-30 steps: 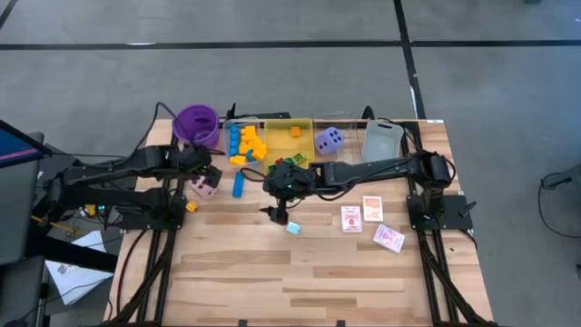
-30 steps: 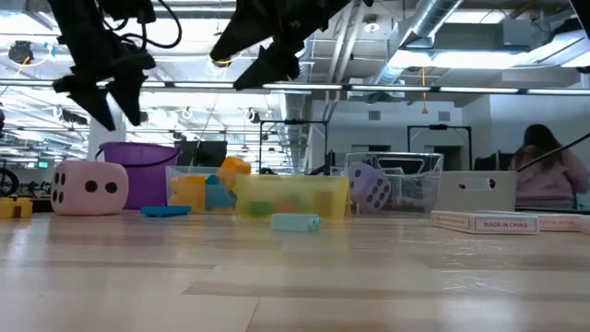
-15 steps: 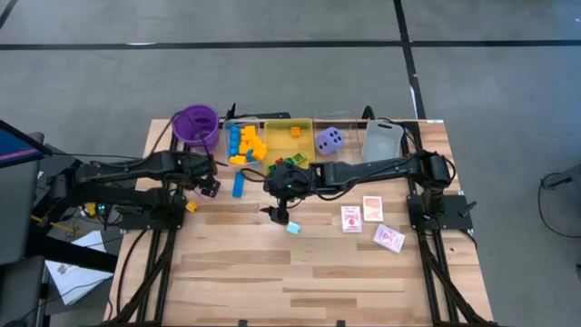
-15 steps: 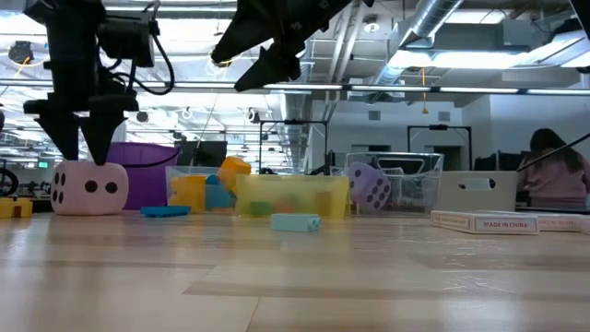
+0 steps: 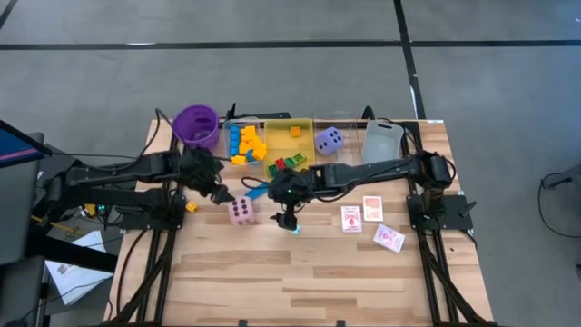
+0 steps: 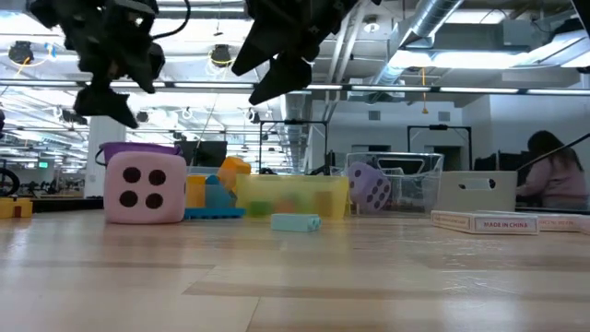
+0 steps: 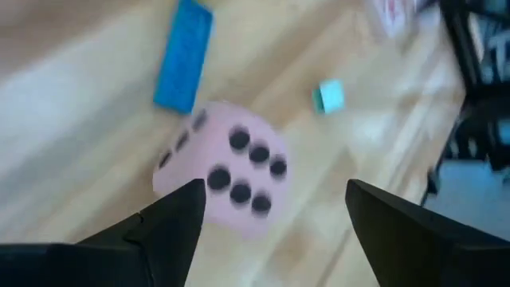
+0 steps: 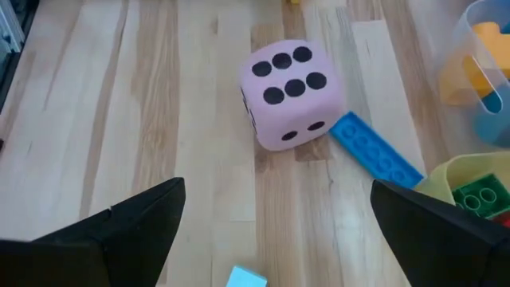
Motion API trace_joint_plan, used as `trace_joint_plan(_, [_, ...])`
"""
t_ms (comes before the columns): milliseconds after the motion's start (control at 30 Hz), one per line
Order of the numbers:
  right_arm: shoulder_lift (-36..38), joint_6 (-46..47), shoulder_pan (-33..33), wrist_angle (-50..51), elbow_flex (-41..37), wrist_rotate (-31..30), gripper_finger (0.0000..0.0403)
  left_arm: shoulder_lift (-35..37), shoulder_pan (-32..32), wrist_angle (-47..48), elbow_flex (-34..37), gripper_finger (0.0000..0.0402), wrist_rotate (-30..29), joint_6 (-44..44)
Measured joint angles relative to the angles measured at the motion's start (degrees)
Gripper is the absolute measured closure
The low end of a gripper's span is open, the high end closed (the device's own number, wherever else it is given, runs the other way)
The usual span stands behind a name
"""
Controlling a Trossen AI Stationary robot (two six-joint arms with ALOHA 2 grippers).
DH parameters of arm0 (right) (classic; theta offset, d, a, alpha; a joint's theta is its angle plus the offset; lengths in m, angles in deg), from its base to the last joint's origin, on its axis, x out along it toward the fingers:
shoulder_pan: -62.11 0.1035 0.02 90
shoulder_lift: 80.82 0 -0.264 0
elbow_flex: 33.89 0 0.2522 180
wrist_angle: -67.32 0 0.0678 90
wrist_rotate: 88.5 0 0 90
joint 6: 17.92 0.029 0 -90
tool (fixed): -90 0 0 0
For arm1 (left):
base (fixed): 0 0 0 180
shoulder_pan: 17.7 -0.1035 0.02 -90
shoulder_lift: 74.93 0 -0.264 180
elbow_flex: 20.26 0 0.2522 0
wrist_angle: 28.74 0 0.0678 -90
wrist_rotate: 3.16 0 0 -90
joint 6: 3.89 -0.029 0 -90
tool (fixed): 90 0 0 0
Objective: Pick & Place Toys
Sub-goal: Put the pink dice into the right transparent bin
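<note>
A pink die (image 5: pixel 241 212) rests on the table left of centre; it also shows in the low view (image 6: pixel 147 187). My left gripper (image 5: pixel 221 193) hangs open just above and behind it, empty; in its wrist view (image 7: pixel 271 191) the die (image 7: pixel 227 171) lies ahead between the fingers. My right gripper (image 5: pixel 289 216) is open and empty above a small light-blue block (image 5: pixel 293 228); its wrist view (image 8: pixel 276 187) shows the die (image 8: pixel 291 92). A flat blue brick (image 5: pixel 257 193) lies beside the die.
At the far edge stand a purple cup (image 5: pixel 196 123), a clear tray of yellow and blue blocks (image 5: pixel 243 143), a yellow tray (image 5: pixel 289 136), a purple die (image 5: pixel 329 139) and a grey tray (image 5: pixel 381 141). Three cards (image 5: pixel 372 208) lie right of centre. A person sits beyond the table (image 6: pixel 548 171).
My left gripper came down over the pink die, then went toward the table's right and rose. The die has moved toward the right and near edge and turned onto another face. The blue brick has slid right and turned about.
</note>
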Motion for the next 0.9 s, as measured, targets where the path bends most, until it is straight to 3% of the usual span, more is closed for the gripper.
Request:
trace_joint_plan(233, [0.78, -0.06, 0.72, -0.8, -0.07, 1.83, 0.001, 1.14, 0.06, -0.09, 0.04, 0.0105, -1.31, -1.26])
trace_joint_plan(367, [0.86, -1.34, 1.73, -10.68, -1.63, 1.91, 0.001, 0.62, 0.07, 2.6, 0.04, 0.0105, -1.59, -7.02])
trace_joint_plan(533, [0.8, -1.26, 2.93, -19.51, -2.65, 1.33, 0.001, -0.13, 0.07, 8.53, 0.04, 0.0105, -6.57, -10.69])
trace_joint_plan(733, [-3.68, -1.77, 2.9, -26.96, -2.65, 0.6, 0.001, -0.17, 0.83, 8.17, 0.04, 0.0105, -8.54, -12.91])
trace_joint_plan(900, [-9.43, -0.17, 2.97, -32.62, -2.69, 3.95, 0.001, -0.46, 3.42, 10.72, 0.02, 0.0105, -8.53, -12.07])
